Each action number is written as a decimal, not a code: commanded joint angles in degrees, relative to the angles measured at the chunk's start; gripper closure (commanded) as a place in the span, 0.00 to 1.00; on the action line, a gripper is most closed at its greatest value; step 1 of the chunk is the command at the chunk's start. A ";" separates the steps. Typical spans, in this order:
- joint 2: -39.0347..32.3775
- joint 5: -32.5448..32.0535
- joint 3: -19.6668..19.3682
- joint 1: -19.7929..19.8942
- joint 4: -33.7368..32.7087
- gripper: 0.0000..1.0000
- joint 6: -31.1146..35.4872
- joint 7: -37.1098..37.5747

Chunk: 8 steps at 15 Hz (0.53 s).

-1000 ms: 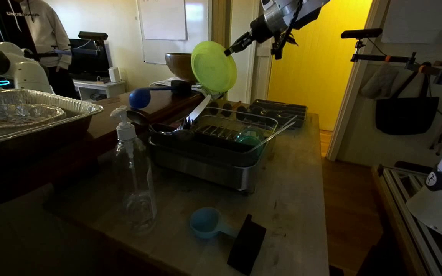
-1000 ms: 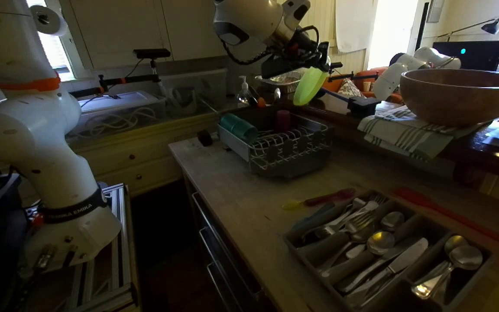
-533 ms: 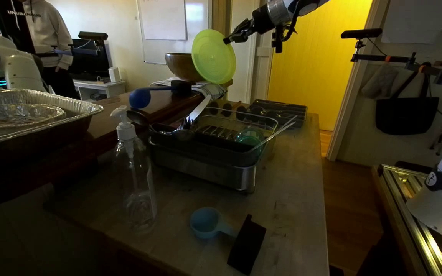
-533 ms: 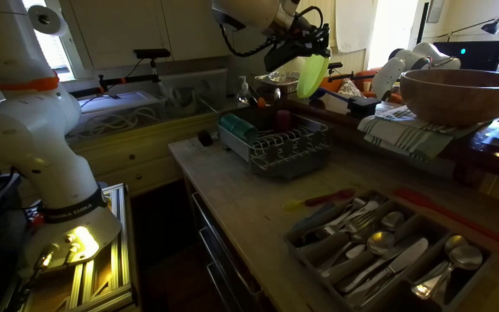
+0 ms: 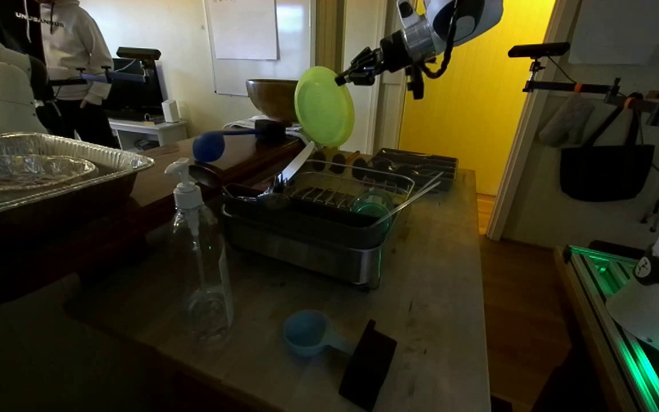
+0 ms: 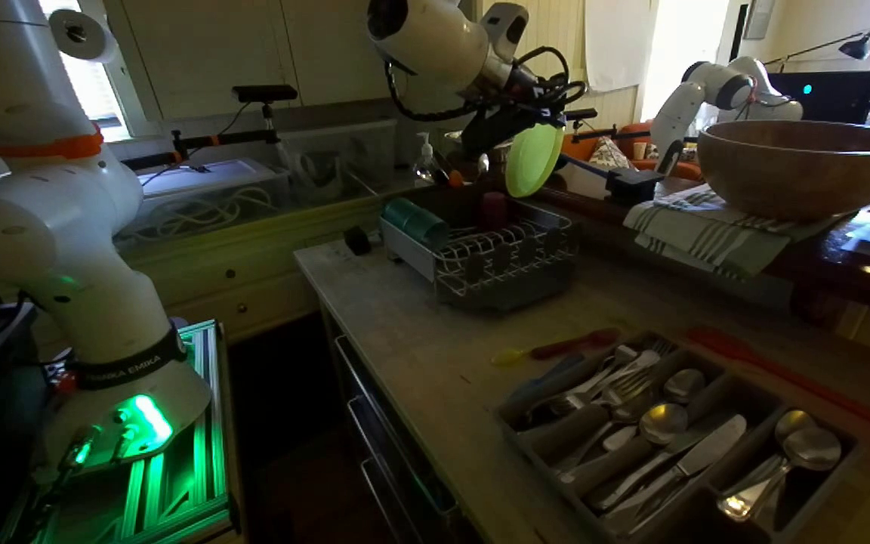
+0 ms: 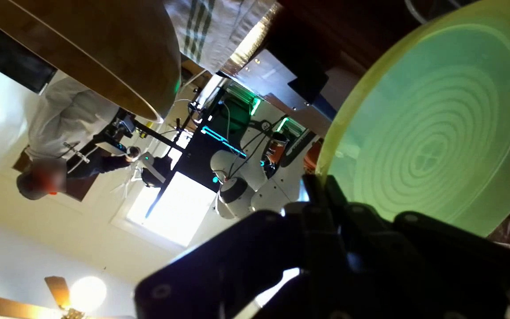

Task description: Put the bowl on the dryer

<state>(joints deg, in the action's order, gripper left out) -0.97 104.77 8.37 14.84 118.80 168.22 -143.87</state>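
My gripper [image 7: 324, 181] is shut on the rim of the lime yellow-green bowl [image 7: 427, 128], one finger on each side of the rim. The bowl hangs on edge, nearly upright, and shows in both exterior views [image 5: 324, 109] [image 6: 533, 162]. The gripper also shows dark above it in both exterior views [image 5: 339, 79] [image 6: 557, 119]. The dryer is a dark wire rack with a grey metal base tray [image 5: 301, 246], standing on the counter; its wires show in an exterior view [image 6: 510, 261]. The bowl is in the air above the dryer's level, apart from it.
The dryer holds a green cup [image 6: 414, 221], a red cup [image 6: 492, 209] and upright utensils [image 5: 284, 177]. A cutlery tray [image 6: 593, 415], a wide brown bowl [image 6: 797, 170], a pump bottle [image 5: 201, 274], a blue cup [image 5: 306, 332] and a foil tray [image 5: 135, 160] stand around.
The gripper and the held bowl rose, then came down again; the bowl has turned a little more edge-on in an exterior view. The robot base light went from off to yellow to green.
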 commanded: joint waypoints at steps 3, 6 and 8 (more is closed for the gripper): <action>1.59 8.62 -1.20 0.92 4.63 0.99 -9.08 -15.87; 2.54 2.10 -1.98 0.85 4.95 0.99 -11.79 -11.90; 2.91 1.31 -2.28 0.89 4.80 0.99 -13.27 -12.17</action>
<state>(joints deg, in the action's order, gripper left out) -0.44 108.89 6.72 15.25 121.97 158.29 -155.61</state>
